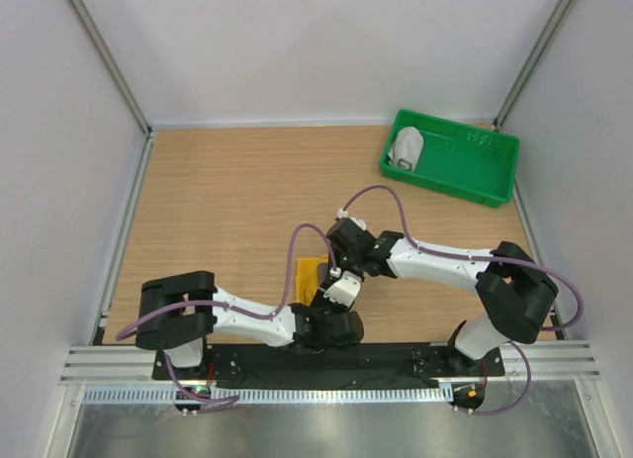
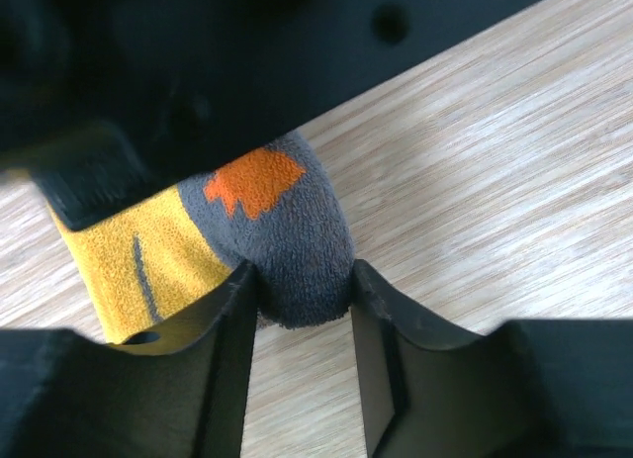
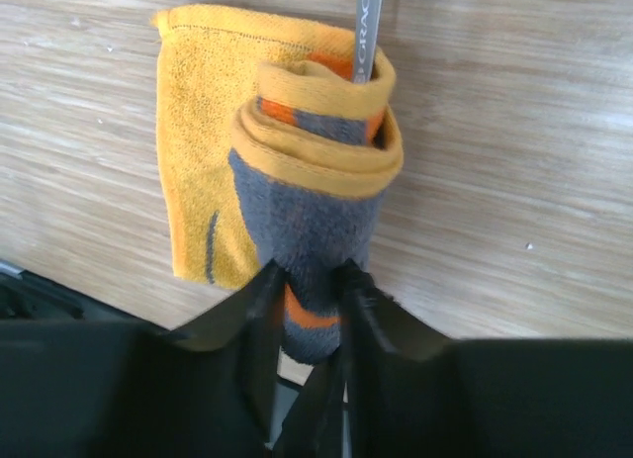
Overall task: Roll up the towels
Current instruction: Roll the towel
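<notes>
The patterned towel [image 3: 316, 181], yellow and orange with a grey backing, is seen partly rolled at the lower centre of the overhead frame, a flat yellow flap spread beside the roll. The grey towel [image 1: 406, 148] is seen rolled at the upper right.

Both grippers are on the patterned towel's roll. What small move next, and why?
Probably turn the roll of the patterned towel onward over its flat yellow flap: left gripper and right gripper both pinch the roll, but that flap lies unrolled.
</notes>
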Available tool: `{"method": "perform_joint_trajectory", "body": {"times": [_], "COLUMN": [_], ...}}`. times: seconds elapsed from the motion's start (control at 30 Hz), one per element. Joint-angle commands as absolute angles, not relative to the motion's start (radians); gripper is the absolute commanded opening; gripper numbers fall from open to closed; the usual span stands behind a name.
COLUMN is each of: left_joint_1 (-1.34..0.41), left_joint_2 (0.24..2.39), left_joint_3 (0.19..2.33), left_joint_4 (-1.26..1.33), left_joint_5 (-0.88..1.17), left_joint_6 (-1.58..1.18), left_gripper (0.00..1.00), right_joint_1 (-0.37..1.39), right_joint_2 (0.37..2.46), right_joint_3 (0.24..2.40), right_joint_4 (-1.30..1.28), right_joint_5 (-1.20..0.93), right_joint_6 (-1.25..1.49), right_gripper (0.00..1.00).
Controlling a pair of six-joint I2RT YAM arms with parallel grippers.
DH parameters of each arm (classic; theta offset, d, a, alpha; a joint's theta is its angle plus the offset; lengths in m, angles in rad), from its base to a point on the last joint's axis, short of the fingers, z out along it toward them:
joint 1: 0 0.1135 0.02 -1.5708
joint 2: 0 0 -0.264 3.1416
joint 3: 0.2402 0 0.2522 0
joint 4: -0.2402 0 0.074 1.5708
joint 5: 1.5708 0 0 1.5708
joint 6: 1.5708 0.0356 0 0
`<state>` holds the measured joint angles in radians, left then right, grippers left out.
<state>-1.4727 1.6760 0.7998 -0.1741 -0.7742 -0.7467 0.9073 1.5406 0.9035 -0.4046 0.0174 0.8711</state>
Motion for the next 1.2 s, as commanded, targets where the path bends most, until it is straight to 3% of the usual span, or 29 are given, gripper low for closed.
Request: {"method": "perform_joint_trajectory", "body": {"times": [0.0, 0.03, 0.13, 0.37, 0.73, 0.97, 1.17], "left_joint_1": [-1.480, -1.480, -1.480, -1.477, -1.353, -1.278, -1.189], "left_joint_2": [1.666, 1.658, 1.625, 1.507, 1.201, 1.057, 1.058], "left_joint_3": [0.735, 0.726, 0.681, 0.560, 0.281, 0.129, 0.089], "left_joint_4": [-0.143, -0.134, -0.114, -0.005, 0.262, 0.365, 0.373], "left_joint_5": [-0.703, -0.703, -0.703, -0.632, -0.430, -0.365, -0.298], "left_joint_6": [-0.804, -0.807, -0.816, -0.810, -0.899, -1.043, -1.098], "left_gripper": [0.38, 0.36, 0.27, 0.14, 0.04, 0.00, 0.00], "right_joint_1": [0.878, 0.862, 0.786, 0.580, 0.532, 0.534, 0.543], "right_joint_2": [1.483, 1.479, 1.451, 1.275, 1.192, 1.235, 1.360], "right_joint_3": [0.922, 0.917, 0.901, 0.859, 0.669, 0.496, 0.359], "right_joint_4": [-0.428, -0.426, -0.417, -0.278, -0.014, 0.346, 0.688], "right_joint_5": [-0.015, -0.021, -0.066, -0.186, -0.334, -0.503, -0.587], "right_joint_6": [0.862, 0.855, 0.824, 0.796, 0.868, 0.903, 0.977], "right_gripper": [0.38, 0.47, 0.55, 0.68, 0.69, 0.69, 0.69]}}
